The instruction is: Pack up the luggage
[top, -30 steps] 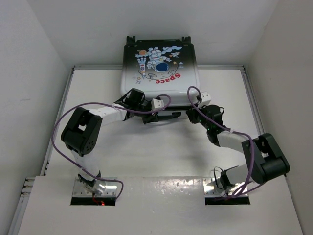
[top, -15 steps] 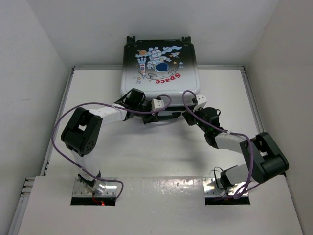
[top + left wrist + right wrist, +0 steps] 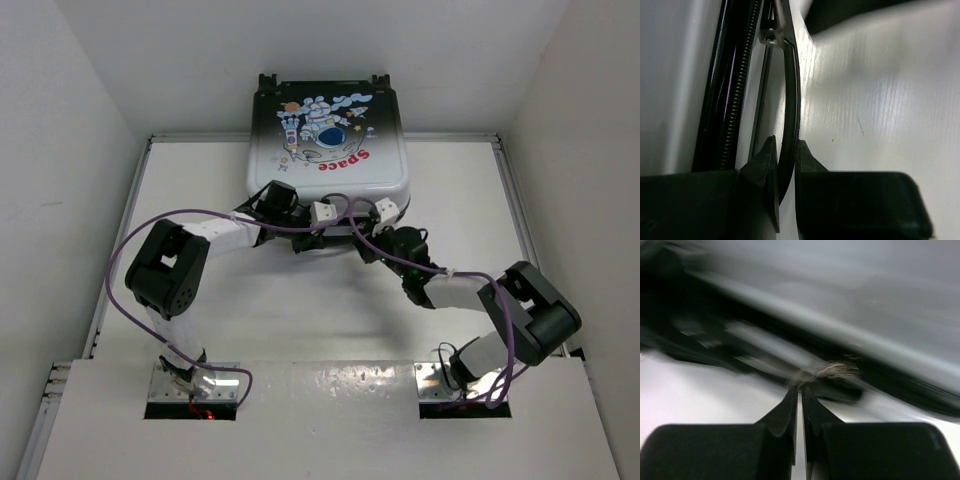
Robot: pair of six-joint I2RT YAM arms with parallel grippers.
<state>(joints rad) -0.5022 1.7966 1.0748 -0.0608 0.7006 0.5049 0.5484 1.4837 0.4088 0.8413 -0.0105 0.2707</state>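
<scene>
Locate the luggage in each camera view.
Top external: luggage top centre, lid shut.
Left wrist: luggage side fills the left; left gripper pinches its black handle.
Right wrist: blurred luggage shell across the top.
Shared landmark: white table beneath, seen in all three.

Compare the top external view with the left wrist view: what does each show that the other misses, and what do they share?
Only the top external view shows the astronaut picture and red "Space" lettering on the closed luggage, plus the right arm. Only the left wrist view shows the left gripper shut on a thin black strip, beside a row of zipper teeth. Both show the luggage's edge and the white table.
</scene>
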